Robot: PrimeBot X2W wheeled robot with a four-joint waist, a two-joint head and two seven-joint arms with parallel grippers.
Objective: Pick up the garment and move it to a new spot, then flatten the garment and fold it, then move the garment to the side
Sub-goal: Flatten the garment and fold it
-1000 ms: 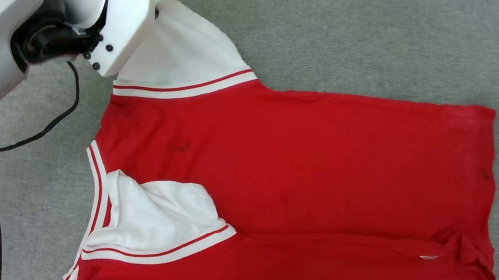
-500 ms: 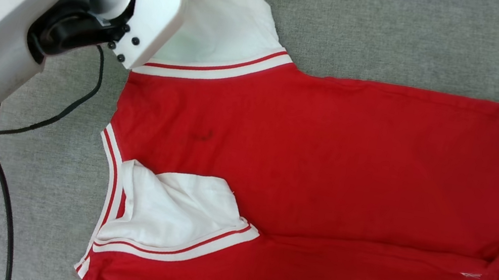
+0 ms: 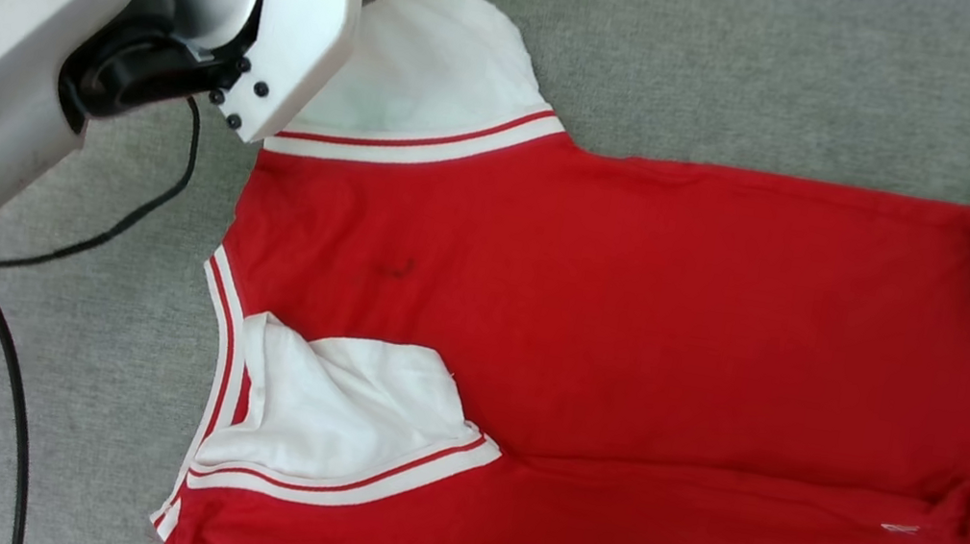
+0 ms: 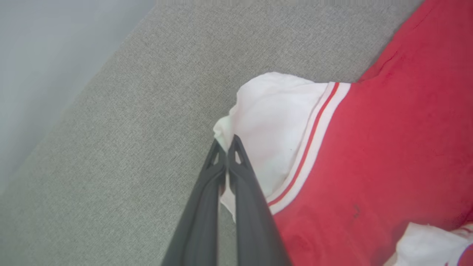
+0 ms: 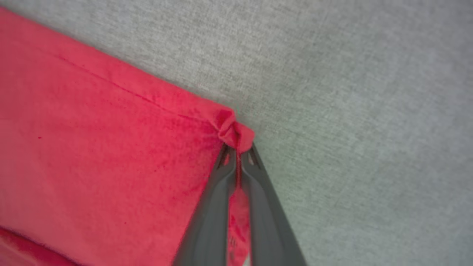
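garment (image 3: 631,334) lies spread flat across the middle of the head frame on the grey cloth surface (image 3: 771,64), collar end left, hem right. lower sleeve (image 3: 336,414) already tucked in over the red body, lower long edge turned up. left gripper (image 4: 226,146) pressed together, pinching the tip of the upper white sleeve (image 3: 431,59) at upper left. right gripper (image 5: 238,149) pinching the upper hem corner at upper right, fabric bunched between the tips. looks like the fold step, upper side. next move probably needs both arms lifting together, carrying that edge down-frame evenly, no slack.
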